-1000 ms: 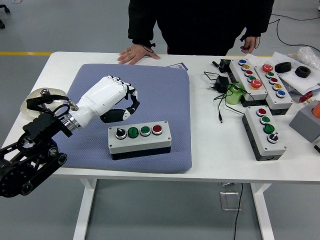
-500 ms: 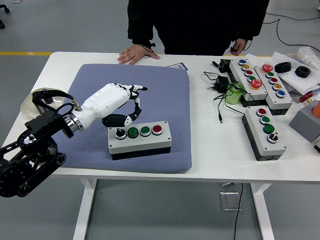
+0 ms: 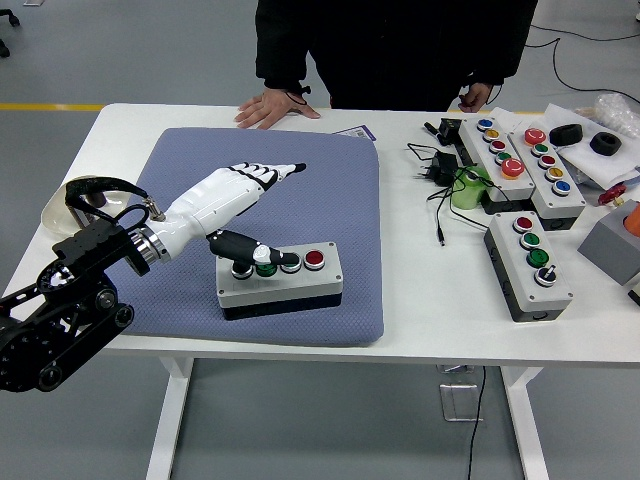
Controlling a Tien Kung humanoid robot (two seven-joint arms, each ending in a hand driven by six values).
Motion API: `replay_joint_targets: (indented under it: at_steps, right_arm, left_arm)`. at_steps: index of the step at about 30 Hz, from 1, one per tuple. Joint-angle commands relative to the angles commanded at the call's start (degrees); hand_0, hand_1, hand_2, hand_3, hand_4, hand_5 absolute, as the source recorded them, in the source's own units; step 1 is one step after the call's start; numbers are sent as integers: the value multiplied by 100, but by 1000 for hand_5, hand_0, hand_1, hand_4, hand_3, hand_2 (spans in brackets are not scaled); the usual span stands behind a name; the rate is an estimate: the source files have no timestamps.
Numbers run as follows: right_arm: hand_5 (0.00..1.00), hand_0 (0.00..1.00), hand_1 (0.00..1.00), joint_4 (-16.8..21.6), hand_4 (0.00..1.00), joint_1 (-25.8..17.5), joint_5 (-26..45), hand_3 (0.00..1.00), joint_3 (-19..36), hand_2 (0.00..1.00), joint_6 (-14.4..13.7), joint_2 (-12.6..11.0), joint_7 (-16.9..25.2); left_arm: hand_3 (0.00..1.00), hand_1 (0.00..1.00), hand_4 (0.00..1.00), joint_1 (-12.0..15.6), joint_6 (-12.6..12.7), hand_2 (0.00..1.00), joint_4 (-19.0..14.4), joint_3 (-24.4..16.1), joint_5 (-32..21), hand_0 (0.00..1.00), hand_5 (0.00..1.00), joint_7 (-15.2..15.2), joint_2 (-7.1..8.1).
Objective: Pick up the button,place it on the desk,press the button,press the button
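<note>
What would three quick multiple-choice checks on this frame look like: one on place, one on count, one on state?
1. The grey button box near the left hand sits on:
A. the bare table
B. the blue mat
C. another box

2. Controls on top of that box:
A. two
B. four
C. six

3. The left hand is:
A. gripping the box
B. resting at the table edge
C. fingers extended, thumb over the box's left controls

Answers: 1 B, the mat shows all around the box. 2 B, a black knob, two green buttons and a red one. 3 C, the fingers point away and nothing is grasped.
</note>
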Motion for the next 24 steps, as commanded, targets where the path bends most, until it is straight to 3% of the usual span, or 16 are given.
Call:
replay_joint_targets:
  at_steps: [2,3,5,8,9,14,15,20,21,24]
  right_arm:
    - [128,748,696,0,182,-3,-8,581,7,709,-1,2,-1]
    - [129,747,696,0,182,-3,-13,581,8,708,0,2,-2]
    - [129,747,696,0,182,-4,-20,581,12,708,1,2,-3]
    - [129,747,696,0,182,-10,-22,581,14,708,2,3,-3]
    - [129,747,695,0,182,-10,-23,581,11,708,1,2,-1]
    - [129,747,695,0,182,-11,-7,581,6,708,0,3,3]
    - [129,747,695,0,182,-11,-5,581,6,708,0,4,4]
    - [130,747,695,0,182,-8,8,582,-1,708,2,1,8]
    - [131,747,695,0,181,-7,9,582,-2,708,3,0,9]
    - [131,747,695,0,181,0,9,582,0,708,4,-2,10]
  left_arm:
    - [998,943,998,-3,-47,998,-12,-14,70,905,715,17,3]
    - [998,948,998,-3,-96,998,-30,-25,133,906,628,26,9]
    - [998,948,998,3,-227,998,-78,-54,249,906,628,35,25]
    - [998,948,998,19,-684,998,-194,-111,542,906,628,49,74]
    - [998,886,925,38,-781,998,-256,-127,609,808,186,28,103]
    - [998,886,925,104,-922,998,-553,-195,679,808,186,20,213]
    - [998,849,422,113,-940,998,-609,-214,668,762,2,21,231]
    - [998,849,422,146,-1096,998,-946,-319,487,762,2,92,349]
    - [998,821,2,150,-1152,998,-1006,-332,430,745,2,104,373]
    - [998,821,2,141,-1238,998,-1086,-324,353,745,2,145,407]
